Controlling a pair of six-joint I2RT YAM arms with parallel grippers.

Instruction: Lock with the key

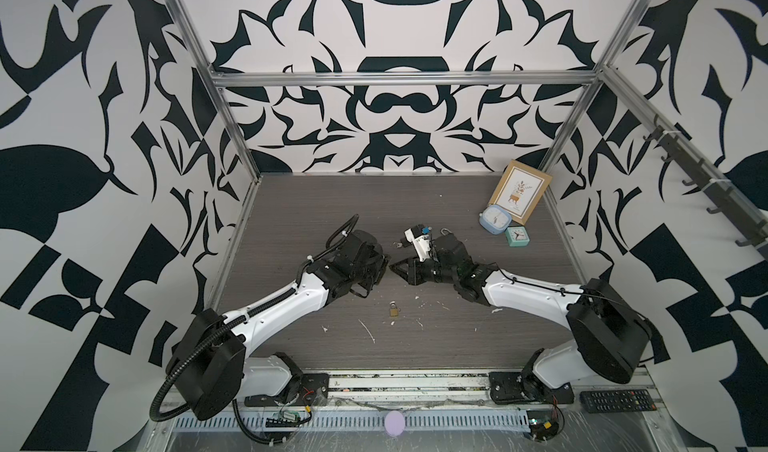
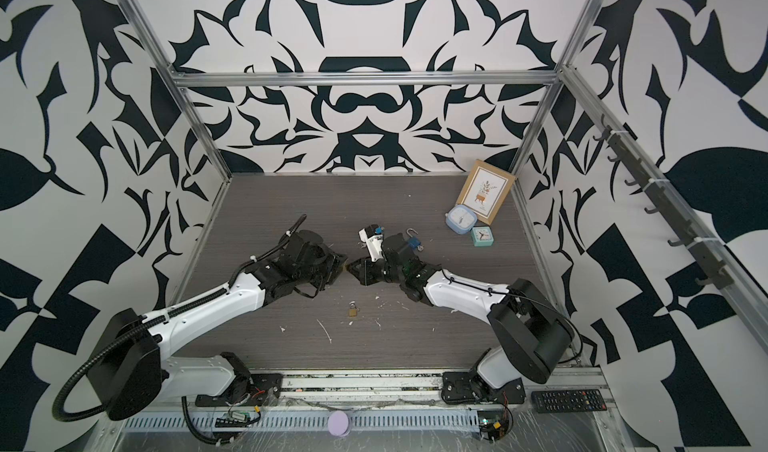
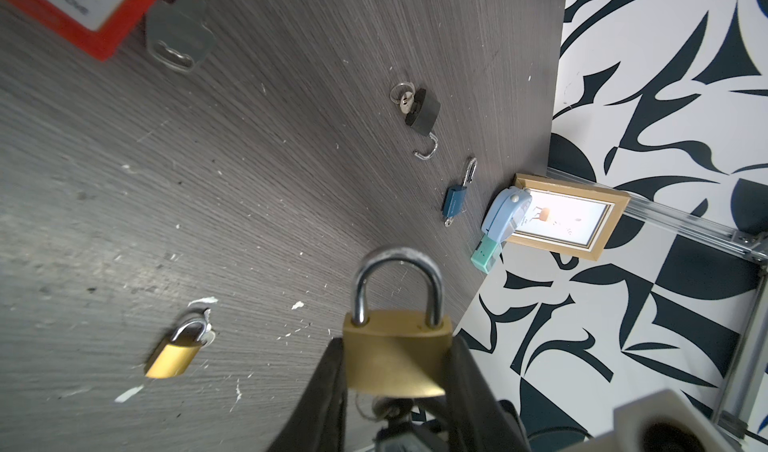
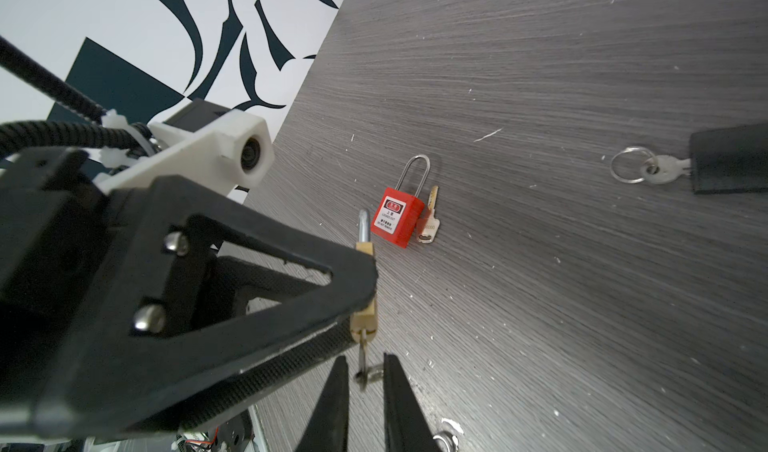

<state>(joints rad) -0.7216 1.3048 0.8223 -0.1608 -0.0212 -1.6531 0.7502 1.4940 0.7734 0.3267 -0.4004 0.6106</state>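
Being gripped over the worktop [image 1: 374, 205] by the left tool [image 3: 397, 358], a brass padlock [image 3: 397, 333] is met at its key [image 4: 362, 356] by the right tool [image 4: 363, 392].

The worktop is reached over by the left arm [image 1: 282, 308] and the right arm [image 1: 528, 296], and their tips are found nearly touching near its middle. The left tool is clenched on the padlock body, with both legs of the shackle [image 3: 360, 292] seated in it. The fingers [image 4: 332, 396] of the right tool are set narrowly on either side of the key; whether it is already pressed cannot be told. A second brass padlock [image 1: 394, 311] is seen lying on the worktop. The key is inserted in the bottom of the held padlock.
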